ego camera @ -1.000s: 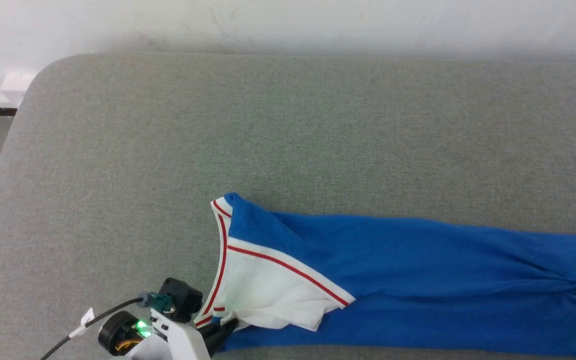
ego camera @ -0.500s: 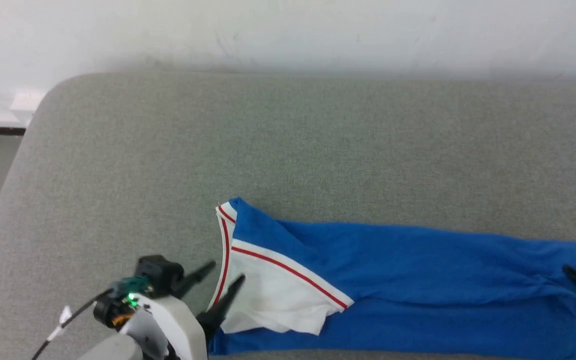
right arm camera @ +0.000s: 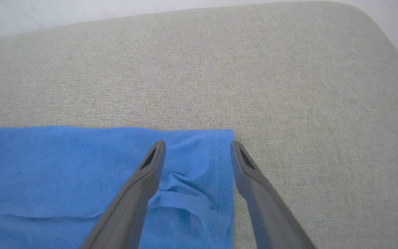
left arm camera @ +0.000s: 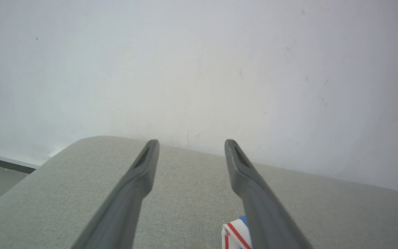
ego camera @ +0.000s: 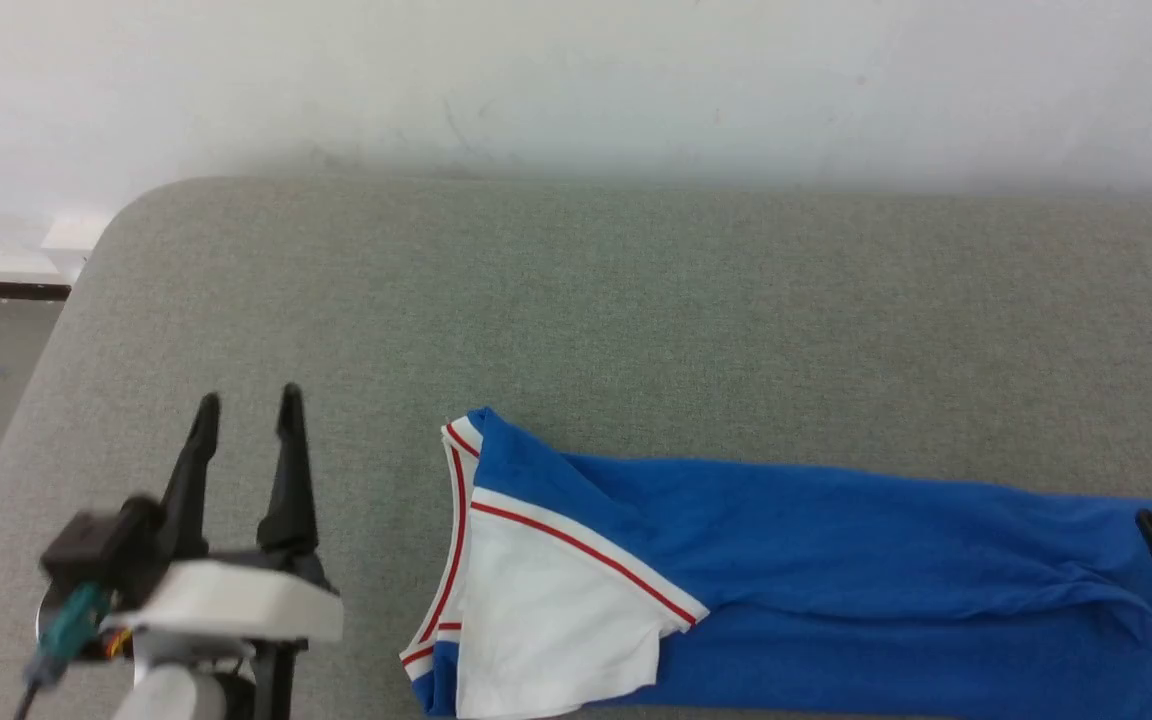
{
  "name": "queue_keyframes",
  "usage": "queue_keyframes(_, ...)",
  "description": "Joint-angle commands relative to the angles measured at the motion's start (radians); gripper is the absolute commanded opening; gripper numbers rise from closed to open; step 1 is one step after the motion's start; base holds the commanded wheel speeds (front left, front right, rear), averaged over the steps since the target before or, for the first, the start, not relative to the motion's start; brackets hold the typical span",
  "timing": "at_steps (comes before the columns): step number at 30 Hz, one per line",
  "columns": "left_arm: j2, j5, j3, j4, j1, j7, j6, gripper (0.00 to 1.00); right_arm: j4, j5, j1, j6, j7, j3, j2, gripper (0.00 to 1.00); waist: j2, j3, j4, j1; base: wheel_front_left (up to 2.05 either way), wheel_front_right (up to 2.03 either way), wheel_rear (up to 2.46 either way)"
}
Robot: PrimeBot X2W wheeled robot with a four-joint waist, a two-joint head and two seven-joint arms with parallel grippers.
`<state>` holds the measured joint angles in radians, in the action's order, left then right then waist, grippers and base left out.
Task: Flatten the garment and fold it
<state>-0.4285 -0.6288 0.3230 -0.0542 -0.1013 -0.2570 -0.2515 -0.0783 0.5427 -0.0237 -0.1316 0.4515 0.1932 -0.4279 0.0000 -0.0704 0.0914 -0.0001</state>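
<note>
Dark-fingered left tool: fingers apart, nothing between them, held above bare counter to the left of the shirt, clear of the cloth. Matching right tool: fingers likewise apart, straddling the shirt's right-hand hem, one finger over blue cloth, the other over bare counter just beside the edge; contact with the cloth cannot be told. Royal-blue shirt: lies as a long narrow band along the counter's near edge, creased toward the right end. One white sleeve: lies flat on the blue at the left end, edged with red-and-white striped trim. Grey woven counter, rounded corner. White scuffed wall behind.
</note>
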Motion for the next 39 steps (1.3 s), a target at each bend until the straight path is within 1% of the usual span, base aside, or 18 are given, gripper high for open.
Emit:
queue_keyframes(1,0.071,0.062,-0.075,-0.031,0.063,-0.004,0.007,1.0,-0.012,-0.053,-0.006,0.001,0.012,0.04,0.049,1.0,0.0,-0.007,-0.003,0.0001,0.0,0.0,0.0)
queue_keyframes(3,0.14,0.156,-0.155,-0.069,0.107,-0.004,0.037,1.0,-0.033,-0.103,-0.005,0.001,0.028,0.085,0.116,1.0,0.0,-0.013,0.001,0.0001,0.0,0.0,0.0)
queue_keyframes(5,0.197,0.244,-0.214,-0.101,0.138,-0.004,0.074,1.0,-0.047,-0.151,-0.004,0.001,0.042,0.133,0.171,1.0,0.0,-0.02,0.007,0.0001,0.0,0.0,0.0)
queue_keyframes(8,0.253,0.356,-0.25,-0.125,0.166,-0.005,0.136,1.0,-0.074,-0.228,0.008,0.001,0.048,0.213,0.243,1.0,0.0,-0.03,0.015,0.0001,0.0,0.0,0.0)
queue_keyframes(11,0.292,0.424,-0.267,-0.125,0.172,-0.005,0.191,1.0,-0.116,-0.266,0.022,0.001,0.058,0.27,0.297,1.0,0.0,-0.042,0.025,0.0001,0.0,0.0,0.0)
queue_keyframes(14,0.319,0.467,-0.283,-0.12,0.169,-0.005,0.225,1.0,-0.162,-0.297,0.036,0.001,0.063,0.304,0.323,1.0,0.0,-0.056,0.033,0.0001,0.0,0.0,0.0)
queue_keyframes(17,0.335,0.501,-0.289,-0.108,0.166,-0.005,0.253,1.0,-0.202,-0.285,0.05,0.001,0.072,0.304,0.343,1.0,0.0,-0.069,0.038,0.0001,0.0,0.0,0.0)
queue_keyframes(21,0.348,0.519,-0.295,-0.1,0.16,-0.005,0.27,1.0,-0.24,-0.284,0.049,0.001,0.082,0.29,0.346,1.0,0.0,-0.082,0.042,0.0001,0.0,0.0,0.0)
queue_keyframes(24,0.356,0.533,-0.299,-0.097,0.156,-0.005,0.283,1.0,-0.269,-0.277,0.043,0.001,0.098,0.256,0.347,1.0,0.0,-0.093,0.044,0.0001,0.0,0.0,0.0)
queue_keyframes(25,0.359,0.536,-0.301,-0.096,0.155,-0.005,0.285,1.0,-0.277,-0.267,0.042,0.001,0.102,0.246,0.348,0.82,0.0,-0.095,0.043,0.0001,0.0,0.0,0.0)
queue_keyframes(26,0.361,0.538,-0.302,-0.096,0.154,-0.005,0.288,1.0,-0.284,-0.258,0.04,0.001,0.106,0.235,0.349,0.29,0.0,-0.096,0.043,0.0001,0.0,0.0,0.0)
queue_keyframes(27,0.363,0.539,-0.304,-0.095,0.153,-0.005,0.29,1.0,-0.288,-0.25,0.038,0.001,0.109,0.223,0.35,0.0,0.0,-0.097,0.043,0.0001,0.0,0.0,0.0)
queue_keyframes(29,0.366,0.542,-0.305,-0.09,0.15,-0.005,0.293,1.0,-0.293,-0.234,0.035,0.001,0.11,0.202,0.348,0.0,0.0,-0.094,0.042,0.0001,0.0,0.0,0.0)
queue_keyframes(32,0.37,0.544,-0.31,-0.083,0.149,-0.005,0.297,1.0,-0.287,-0.229,0.042,0.001,0.082,0.206,0.327,0.0,0.0,-0.08,0.036,0.0001,0.0,0.0,0.0)
queue_keyframes(36,0.374,0.545,-0.316,-0.077,0.155,-0.005,0.305,1.0,-0.272,-0.251,0.069,0.001,0.029,0.254,0.263,0.0,0.0,-0.057,0.03,0.0001,0.0,0.0,0.0)
queue_keyframes(37,0.374,0.545,-0.316,-0.077,0.155,-0.005,0.305,1.0,-0.272,-0.251,0.069,0.001,0.029,0.254,0.263,0.0,0.0,-0.057,0.03,0.0001,0.0,0.0,0.0)
queue_keyframes(39,0.375,0.544,-0.319,-0.078,0.158,-0.005,0.307,1.0,-0.267,-0.268,0.084,0.001,0.01,0.286,0.235,0.0,0.0,-0.051,0.029,0.0001,0.0,0.0,0.0)
